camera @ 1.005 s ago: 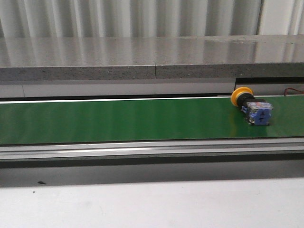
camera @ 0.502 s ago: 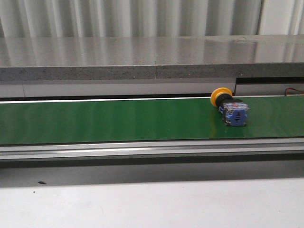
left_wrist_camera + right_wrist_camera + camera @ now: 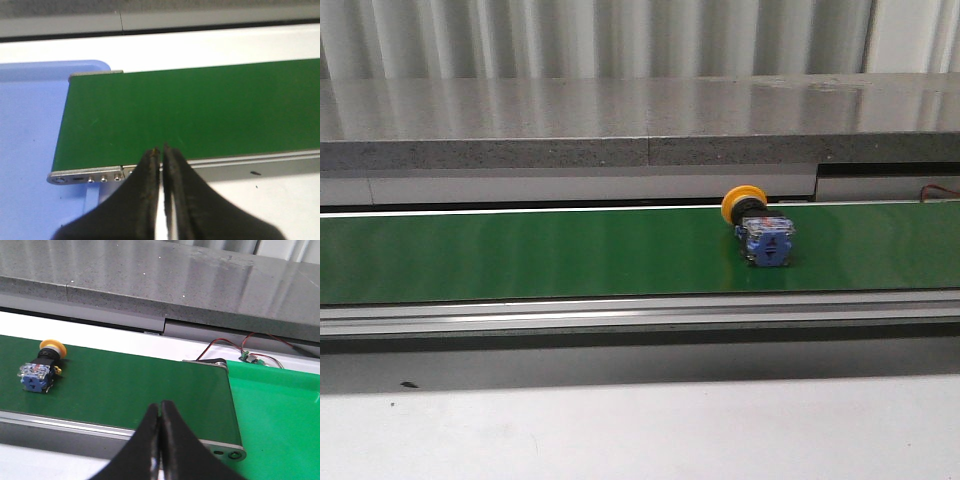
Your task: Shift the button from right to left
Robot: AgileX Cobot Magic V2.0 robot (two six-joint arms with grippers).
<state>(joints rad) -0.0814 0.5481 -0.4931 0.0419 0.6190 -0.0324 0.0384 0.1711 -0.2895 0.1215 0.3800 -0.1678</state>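
The button [image 3: 756, 225] lies on its side on the green conveyor belt [image 3: 520, 255], right of the belt's middle in the front view, its yellow cap toward the far edge and its blue contact block toward the near edge. In the right wrist view the button [image 3: 40, 368] sits well to one side of the right gripper [image 3: 160, 432], whose 2 fingers are pressed together with nothing between them, hovering over the near rail of the belt close to its right end, where a green tray [image 3: 280, 405] begins. The left gripper [image 3: 161, 170] likewise has its 2 fingers together and empty, poised over the near rail by the belt's left end, where a blue tray [image 3: 30, 150] lies beneath and beside the roller. Neither arm shows in the front view. The belt is already carrying the button leftward, and neither gripper touches it yet. To take hold of it well, the chosen gripper would need to part its fingers first, come down from above, and close across the boxy blue block or the black collar rather than the rounded cap, which looks likely to slip. Since the piece is small and lies tilted, a centred, square approach matters, as a glancing touch could roll it toward the belt's edge.
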